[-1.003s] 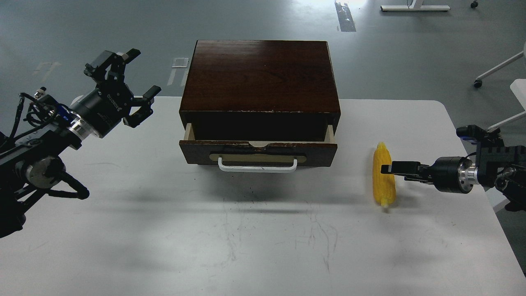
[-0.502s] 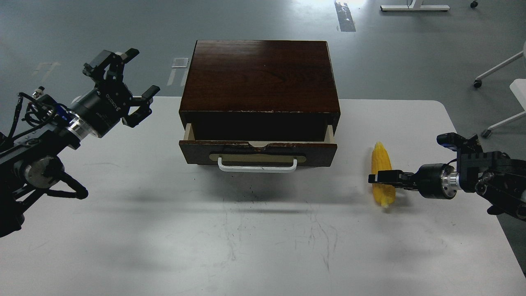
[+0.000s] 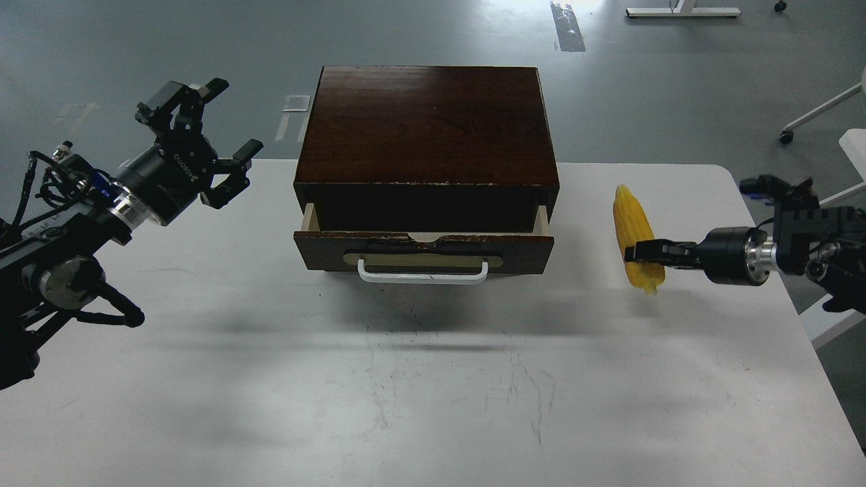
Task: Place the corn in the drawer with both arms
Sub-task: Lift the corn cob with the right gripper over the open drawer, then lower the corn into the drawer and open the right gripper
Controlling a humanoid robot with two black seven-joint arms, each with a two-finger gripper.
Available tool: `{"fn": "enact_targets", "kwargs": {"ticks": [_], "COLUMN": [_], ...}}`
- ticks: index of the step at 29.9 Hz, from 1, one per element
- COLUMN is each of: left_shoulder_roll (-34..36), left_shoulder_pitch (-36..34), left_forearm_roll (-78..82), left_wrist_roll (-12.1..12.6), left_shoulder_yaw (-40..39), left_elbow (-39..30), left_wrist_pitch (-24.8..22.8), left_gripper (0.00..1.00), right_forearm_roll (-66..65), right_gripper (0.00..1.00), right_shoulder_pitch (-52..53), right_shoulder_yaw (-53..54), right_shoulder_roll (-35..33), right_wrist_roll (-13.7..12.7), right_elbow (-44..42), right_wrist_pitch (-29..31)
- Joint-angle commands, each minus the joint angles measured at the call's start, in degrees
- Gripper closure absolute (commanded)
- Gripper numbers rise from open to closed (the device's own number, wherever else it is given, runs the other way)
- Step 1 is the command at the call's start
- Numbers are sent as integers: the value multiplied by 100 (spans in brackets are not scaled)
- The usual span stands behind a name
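**Operator:** White table (image 3: 433, 406), grey floor behind. My right gripper (image 3: 643, 251) holds the corn (image 3: 634, 233), lifted right of the drawer (image 3: 425, 251).

**Partner:** Next?

**Operator:** Carry it left over the gap, which looks narrow. Left gripper (image 3: 203, 138) hangs wide, empty. Drawer inside is too dark to read.

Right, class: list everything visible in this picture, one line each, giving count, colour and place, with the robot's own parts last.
Corn: one, yellow, held off the table, right of the drawer.
Drawer: one, dark brown, white handle, partly open, centre.
Cabinet: one, dark brown, back of table.
Table: one, white, scuffed.
Chair legs: white, floor, far right.
Left tool: one, black, open, left of cabinet.
Right tool: one, black, shut on corn.
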Motion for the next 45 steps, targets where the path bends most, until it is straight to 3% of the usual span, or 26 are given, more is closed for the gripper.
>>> {"fn": "enact_targets", "kwargs": {"ticks": [1, 8, 16, 29, 34, 39, 45], "left_shoulder_roll": [-7, -24, 37, 90, 90, 108, 169], "left_shoulder_pitch": [1, -8, -8, -8, -8, -8, -8], "left_forearm_roll": [0, 0, -9, -9, -9, -9, -18], "left_wrist_roll": [0, 0, 0, 0, 0, 0, 0], "left_shoulder_yaw": [1, -8, -17, -43, -52, -52, -52], "left_elbow": [9, 1, -26, -44, -52, -52, -52], "left_wrist_pitch": [0, 0, 0, 0, 0, 0, 0], "left_gripper": [1, 1, 1, 1, 1, 1, 1], "right_forearm_roll": [4, -101, -1013, -2025, -2290, -2299, -2290], "right_gripper": [95, 95, 95, 92, 90, 85, 59], "right_shoulder_pitch": [937, 2423, 3997, 4579, 4570, 4517, 4508], "right_shoulder_yaw": [-34, -631, -2063, -3338, -3541, -3602, -3611], "right_shoulder_roll": [-274, -47, 1349, 2695, 2889, 2898, 2890], "right_wrist_roll": [1, 1, 1, 1, 1, 1, 1], "right_elbow": [395, 1090, 1477, 1679, 1635, 1644, 1635], "right_wrist_pitch": [18, 35, -447, -1871, -1986, -1986, -1986]}}
